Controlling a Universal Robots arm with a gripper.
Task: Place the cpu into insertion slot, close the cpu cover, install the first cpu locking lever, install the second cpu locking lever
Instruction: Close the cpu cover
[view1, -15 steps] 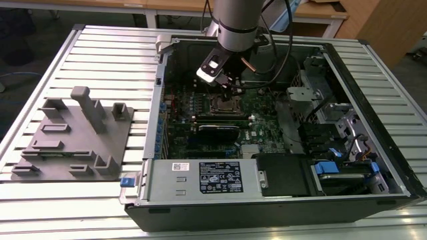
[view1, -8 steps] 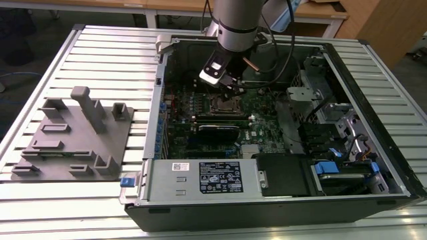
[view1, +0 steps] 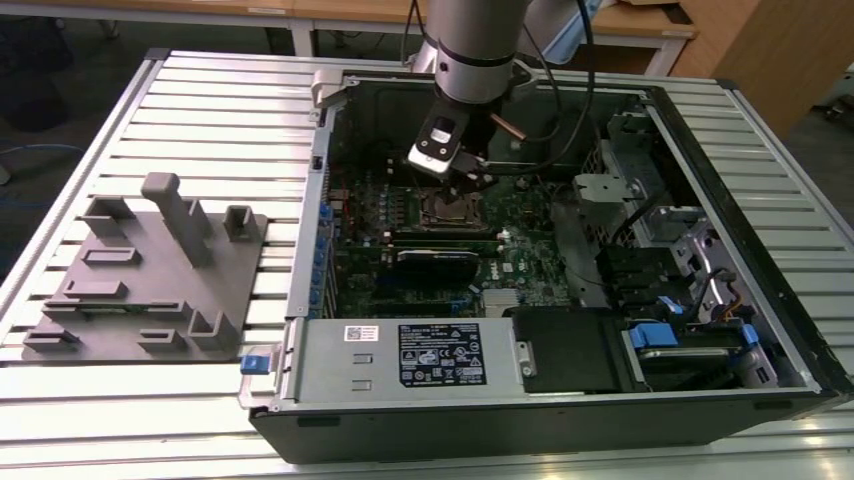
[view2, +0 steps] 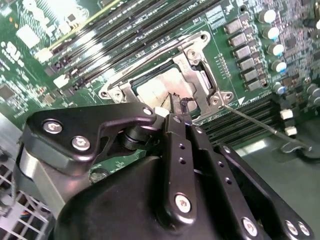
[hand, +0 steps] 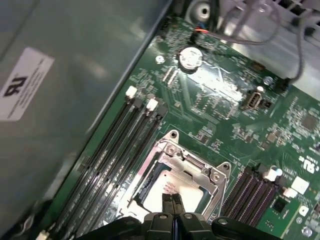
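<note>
Exterior view: an open computer case lies on a slatted table, and a grey fixture sits on the table at the exterior view's left, well apart from the case. The arm comes down into the case, and the gripper hangs just above the slot on the green board.

In both wrist views the two fingers are pressed together side by side, and nothing is seen between them. Their tips reach the silver top of the cpu, near its edge; whether they really touch it I cannot tell.

The cpu lies flat inside the slot, whose dark rim shows along one side of the chip. The cover is a silver metal frame that lies down around the cpu, and the chip shows through its window. In the second wrist view the gripper stands at the side of this window, close to the cover.

A thin wire lever goes out from one corner of the cover and passes over the memory slots. Its hooked end lies away from the slot. More memory slots run along the other side of the cover.
</note>
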